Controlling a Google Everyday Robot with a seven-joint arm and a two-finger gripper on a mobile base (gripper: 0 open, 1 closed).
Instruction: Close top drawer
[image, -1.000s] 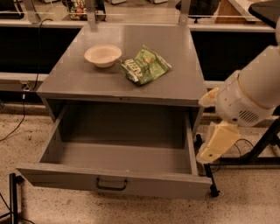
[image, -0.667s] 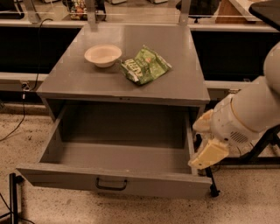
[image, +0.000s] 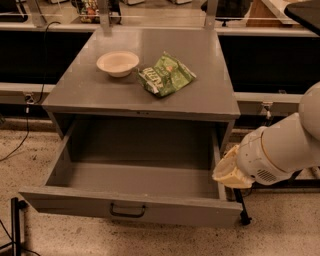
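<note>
Drawer front: the top drawer (image: 190, 214), a wide, deep grey metal drawer with a plain flat front, is nearest the viewer. It is pulled far out of the table and looks empty inside.
Handle: a small dark wire pull handle (image: 128, 210) sits at the centre of the front.
Handling: the drawer is probably stiff and fairly heavy, sliding on runners. The flat front is likely the best place to press, near the centre so it does not skew. The pull is not needed for closing.
End effector: the cream-coloured end effector (image: 231, 171) of the white robot arm (image: 285, 150) is just beside the drawer's right wall, near its front corner. It is mostly closed, and it holds nothing visible.
Room to move: the floor in front is open. A thin dark post (image: 241, 206) stands close to the right front corner.
Table: on the grey metal table (image: 210, 97), a shallow cream bowl (image: 117, 63) lies beside a crumpled green snack bag (image: 165, 77), well back from the edge.
</note>
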